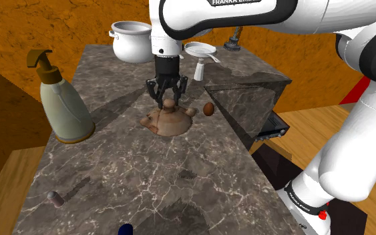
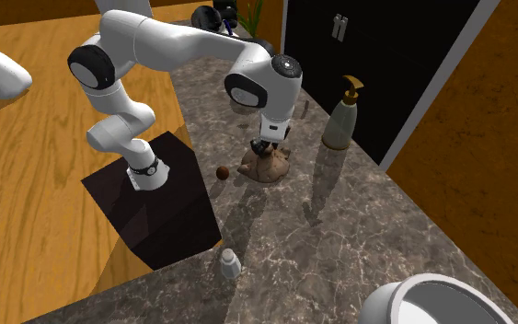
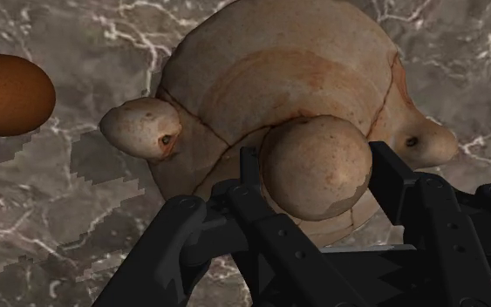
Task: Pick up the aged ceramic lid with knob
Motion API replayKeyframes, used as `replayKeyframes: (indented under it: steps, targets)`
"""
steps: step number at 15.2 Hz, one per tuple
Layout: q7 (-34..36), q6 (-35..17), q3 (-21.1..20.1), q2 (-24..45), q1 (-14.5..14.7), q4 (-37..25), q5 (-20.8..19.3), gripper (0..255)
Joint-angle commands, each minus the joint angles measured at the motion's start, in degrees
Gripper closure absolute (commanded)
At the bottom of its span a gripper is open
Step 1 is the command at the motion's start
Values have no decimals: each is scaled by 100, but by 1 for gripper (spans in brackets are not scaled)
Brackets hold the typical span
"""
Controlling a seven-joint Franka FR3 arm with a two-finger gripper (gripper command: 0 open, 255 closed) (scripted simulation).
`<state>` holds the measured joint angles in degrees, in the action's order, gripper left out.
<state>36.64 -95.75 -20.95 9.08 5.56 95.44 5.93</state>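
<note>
The lid [image 1: 169,121] is a mottled brown-beige dome with a round knob and two small side lugs. It rests on the dark marble counter [image 1: 133,173], near the middle. My black gripper [image 1: 168,103] comes straight down onto it. In the wrist view the fingers [image 3: 250,174] press against both sides of the knob [image 3: 315,166], so my gripper [image 3: 315,174] is shut on it. The second exterior view shows the lid [image 2: 266,167] under my gripper [image 2: 268,149], still on the counter.
A small brown egg-shaped thing [image 1: 208,109] lies just beside the lid. A big pump bottle [image 1: 63,100] stands at the shoulder view's left. A white pot [image 1: 131,40], a white pan [image 1: 201,50] and a shaker [image 1: 198,69] stand behind. The counter turns a corner at the right.
</note>
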Motion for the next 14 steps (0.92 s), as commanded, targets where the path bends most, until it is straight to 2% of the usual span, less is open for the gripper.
replayKeyframes:
  steps: [1,3,14]
  targets:
    - [-1,-3,-1,4,1,2,0,255]
    - [-9,6,2,-8,-4,5,3,255]
    - [111,859,-11,44,14,-905,-15,255]
